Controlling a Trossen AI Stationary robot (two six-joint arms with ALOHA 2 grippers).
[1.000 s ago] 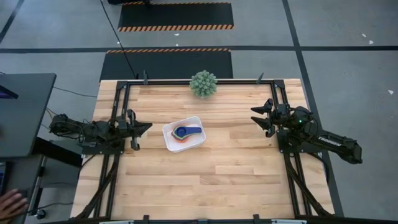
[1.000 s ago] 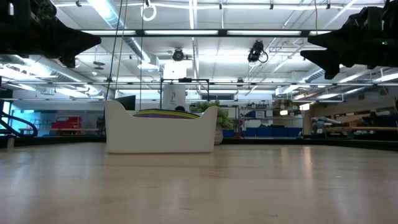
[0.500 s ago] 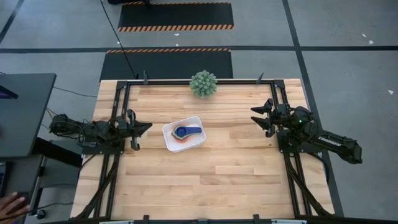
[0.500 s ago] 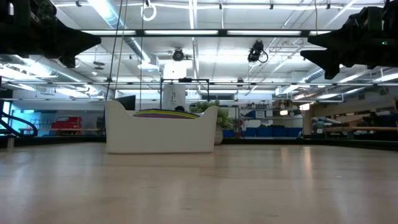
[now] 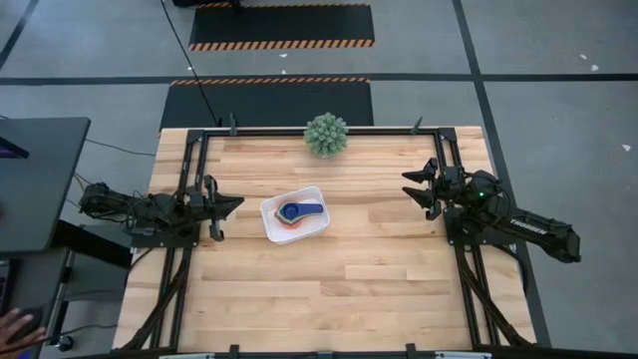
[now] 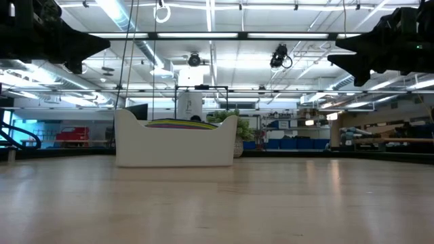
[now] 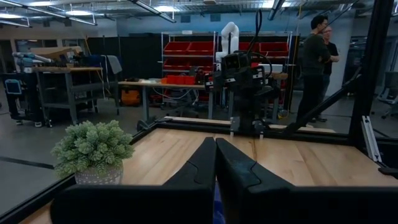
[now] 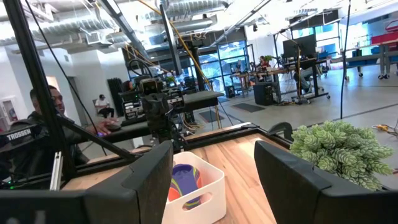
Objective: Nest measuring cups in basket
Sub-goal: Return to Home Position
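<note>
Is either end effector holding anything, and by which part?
Nothing is held. The left end effector is shut and empty, the right end effector open and empty, both at the table's sides. The measuring cups lie in the basket.

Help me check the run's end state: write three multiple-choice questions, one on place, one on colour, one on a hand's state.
1. The nested cups lie: A inside the basket; B beside it; C under it.
2. The topmost cup is: A pink; B blue; C black.
3. The right hand is: A shut on a cup; B shut, empty; C open, empty.
Answers: 1 A, the high view shows them within its rim; 2 B, blue from above; 3 C, a wide gap separates its fingers.
</note>
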